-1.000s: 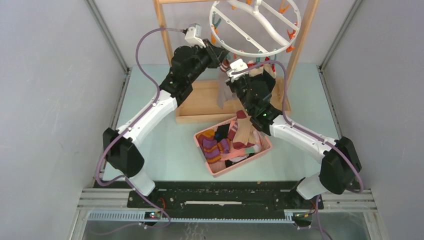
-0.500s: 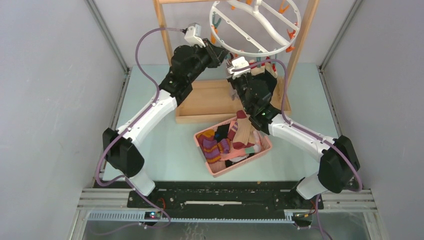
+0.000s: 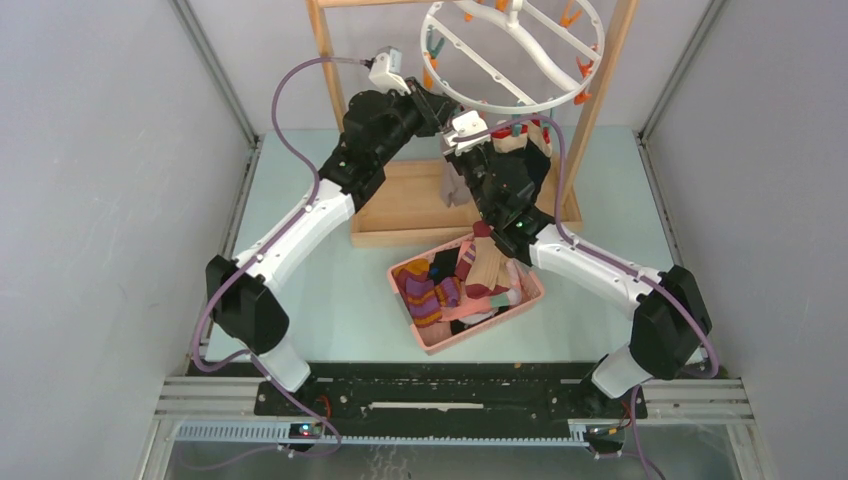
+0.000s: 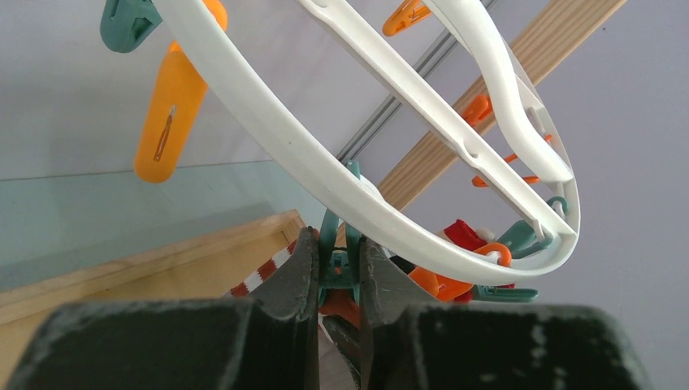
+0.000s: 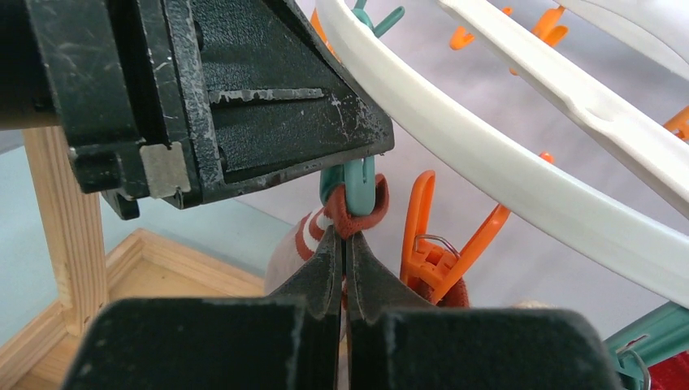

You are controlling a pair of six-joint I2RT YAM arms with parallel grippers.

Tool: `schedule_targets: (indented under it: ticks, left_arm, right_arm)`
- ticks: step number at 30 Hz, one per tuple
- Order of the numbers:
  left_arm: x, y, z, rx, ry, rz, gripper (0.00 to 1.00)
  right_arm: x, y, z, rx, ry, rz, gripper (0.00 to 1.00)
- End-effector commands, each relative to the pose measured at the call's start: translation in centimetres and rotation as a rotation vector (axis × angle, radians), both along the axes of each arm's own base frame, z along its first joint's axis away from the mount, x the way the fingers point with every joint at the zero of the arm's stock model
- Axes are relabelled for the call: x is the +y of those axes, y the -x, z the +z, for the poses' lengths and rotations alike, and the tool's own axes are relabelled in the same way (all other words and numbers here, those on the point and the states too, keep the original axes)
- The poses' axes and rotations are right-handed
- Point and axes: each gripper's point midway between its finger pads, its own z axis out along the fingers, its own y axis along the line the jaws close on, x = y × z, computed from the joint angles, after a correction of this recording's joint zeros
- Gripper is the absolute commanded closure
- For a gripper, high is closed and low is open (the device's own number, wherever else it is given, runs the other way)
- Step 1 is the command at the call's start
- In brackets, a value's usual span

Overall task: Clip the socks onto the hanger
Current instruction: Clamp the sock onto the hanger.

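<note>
Your pale green desk (image 3: 330, 290) carries two things. The rack's flat wooden tray base (image 3: 405, 205) sits toward the far side. Just beside its near edge, set askew, is a pink plastic basket (image 3: 432, 346) heaped with assorted fabric socks (image 3: 425, 292).

Bright, even, soft light; faint shadows on the counter (image 3: 330, 290). Both wrist views blur the near jaws.

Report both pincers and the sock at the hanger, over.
Left pincer shut on teal clip under hanger rim. Right pincer shut on sock cuff, at that clip's mouth. Neighbouring orange clip close beside, nothing blocking.
</note>
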Motion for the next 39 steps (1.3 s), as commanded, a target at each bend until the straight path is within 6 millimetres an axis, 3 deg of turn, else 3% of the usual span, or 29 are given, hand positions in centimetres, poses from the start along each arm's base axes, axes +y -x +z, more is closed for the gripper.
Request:
schedule_targets:
  ticks: [1,16,20,30,39]
  left_arm:
    - [0.7,-0.2,3.6,-0.027,0.075,0.029,1.00]
    - [0.8,-0.6,3.0,0.027,0.074,0.046,1.00]
    - [0.7,-0.6,3.2,0.025,0.074,0.044,1.00]
    - [0.7,-0.7,2.8,0.027,0.059,0.045,1.00]
    - [0.7,-0.8,3.1,0.017,0.045,0.045,1.00]
  right_arm:
    - [-0.2,0.2,3.4,-0.080,-0.036,-0.021,1.00]
    - [-1.0,0.2,6.0,-0.136,-0.063,-0.011,1.00]
    - [-0.6,0.3,6.1,-0.126,-0.087,0.035,1.00]
    - [-2.0,0.7,7.0,-0.145,-0.080,0.050,1.00]
    - [-1.5,1.2,6.2,-0.093,-0.047,0.164,1.00]
